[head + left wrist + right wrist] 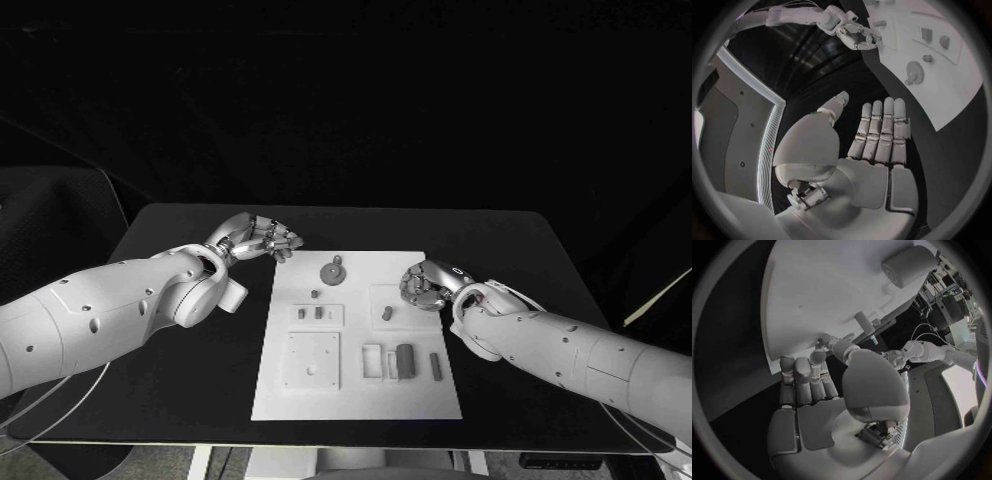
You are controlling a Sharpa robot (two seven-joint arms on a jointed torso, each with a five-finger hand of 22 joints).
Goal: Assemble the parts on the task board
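White task board (358,400) flat in the middle of the black tabletop (188,380), carrying small grey parts. Near its far edge, a round disc part with a stub (333,272). Below that, a raised oblong panel (317,314) with two short upright pegs; to its right, a single small grey peg (387,313). Toward the near edge, a larger square panel (312,360) with small holes, and beside it a row of rectangular recesses, a dark grey cylinder next to them and a slimmer dark piece (437,366) just to the right. Left robot hand (260,240) off the board's far left corner, over bare tabletop, fingers straight and pressed side by side in the left wrist view (879,132), holding nothing. Right robot hand (428,285) at the board's right edge, fingers curled inward above the white surface; cannot tell whether anything is pinched in them, nor whether the fingertips touch the board.
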